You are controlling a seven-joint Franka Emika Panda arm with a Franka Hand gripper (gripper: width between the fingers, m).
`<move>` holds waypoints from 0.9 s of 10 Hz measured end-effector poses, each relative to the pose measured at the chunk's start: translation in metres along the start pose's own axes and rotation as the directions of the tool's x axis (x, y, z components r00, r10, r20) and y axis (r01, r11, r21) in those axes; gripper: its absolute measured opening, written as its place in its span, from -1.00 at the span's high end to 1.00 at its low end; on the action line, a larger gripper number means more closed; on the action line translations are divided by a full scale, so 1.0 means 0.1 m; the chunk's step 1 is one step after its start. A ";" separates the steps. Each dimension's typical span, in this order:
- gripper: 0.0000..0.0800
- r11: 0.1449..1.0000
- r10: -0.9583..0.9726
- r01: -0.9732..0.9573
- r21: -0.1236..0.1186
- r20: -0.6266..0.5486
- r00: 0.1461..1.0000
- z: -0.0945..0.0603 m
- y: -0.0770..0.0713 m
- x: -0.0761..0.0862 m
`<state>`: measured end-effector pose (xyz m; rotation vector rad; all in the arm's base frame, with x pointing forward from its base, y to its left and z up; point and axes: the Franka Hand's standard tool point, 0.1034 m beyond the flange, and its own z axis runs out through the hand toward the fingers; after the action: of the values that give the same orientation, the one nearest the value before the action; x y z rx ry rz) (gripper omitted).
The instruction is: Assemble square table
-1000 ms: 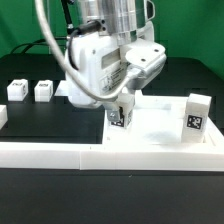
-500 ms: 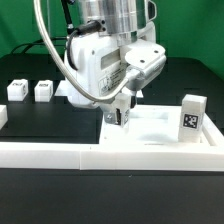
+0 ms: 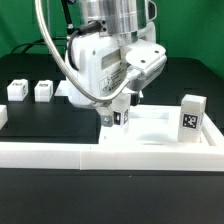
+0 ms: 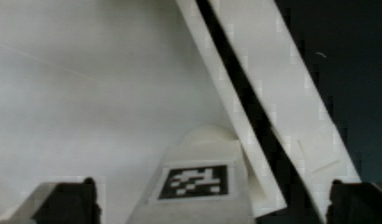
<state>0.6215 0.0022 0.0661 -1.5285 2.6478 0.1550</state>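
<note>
Your arm (image 3: 98,62) wears a smooth, rounded white shell with a soft gloss and faint grey seams where the panels meet. Above it you see a silvery metal cylinder (image 3: 108,12) with ribbed rings. A thin black cable (image 3: 46,48) curves down along the side towards the exterior view's left. The housing (image 3: 141,62) over the fingers (image 4: 67,202) is white and blocky. The fingers themselves are dark, nearly black, narrow and blunt-tipped; the wrist view shows them blurred, so you cannot tell any finer marking.
</note>
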 end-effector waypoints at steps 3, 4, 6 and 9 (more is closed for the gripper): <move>-0.62 1.000 -0.002 0.002 0.000 0.000 1.000 0.00 0.00 0.00; -0.62 1.000 -0.003 0.003 0.000 0.000 1.000 0.00 0.00 0.00; -0.62 0.998 -0.067 0.067 0.001 0.002 0.998 -0.01 0.00 -0.01; -0.62 0.915 -0.403 0.402 0.030 0.036 0.915 -0.32 0.13 0.03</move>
<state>0.6084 0.0022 0.0982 -1.9953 2.2305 0.1269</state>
